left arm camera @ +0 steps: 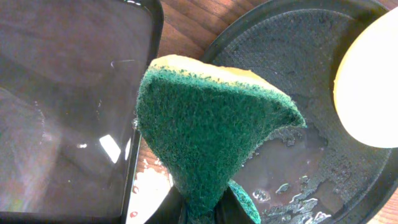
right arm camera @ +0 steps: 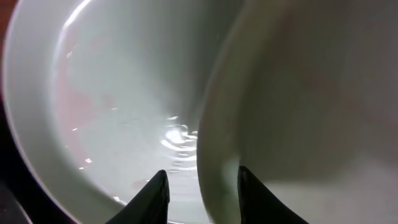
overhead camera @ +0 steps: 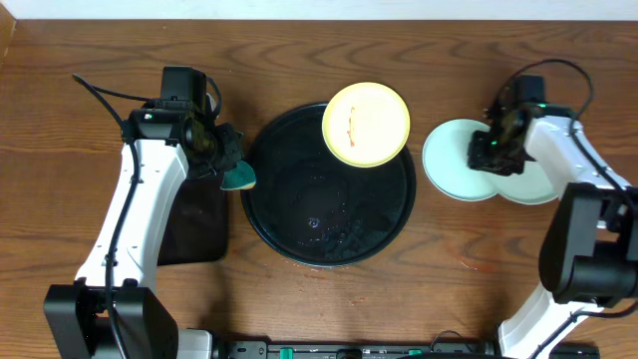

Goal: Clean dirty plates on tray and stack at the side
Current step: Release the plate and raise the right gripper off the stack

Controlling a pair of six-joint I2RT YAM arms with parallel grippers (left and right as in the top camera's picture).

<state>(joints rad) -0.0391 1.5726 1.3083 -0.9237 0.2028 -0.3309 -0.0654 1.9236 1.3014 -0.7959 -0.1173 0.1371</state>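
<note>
Pinching a green sponge [left arm camera: 211, 124] in the left hand [overhead camera: 227, 160]; right hand [right arm camera: 199, 190] straddling a mint plate's [right arm camera: 298, 112] rim, narrowly parted.

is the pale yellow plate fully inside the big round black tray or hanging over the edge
Hanging over. The pale yellow round plastic plate sits at the large round black tray's far right rim, partly past its outline in the overhead view.

surface: wooden table [overhead camera: 299, 299], reddish-brown, wavy grain running mostly left to right | far edge: pale strip of wall [overhead camera: 329, 8] along the top; bright | light: even; soft glare on the wood
</note>
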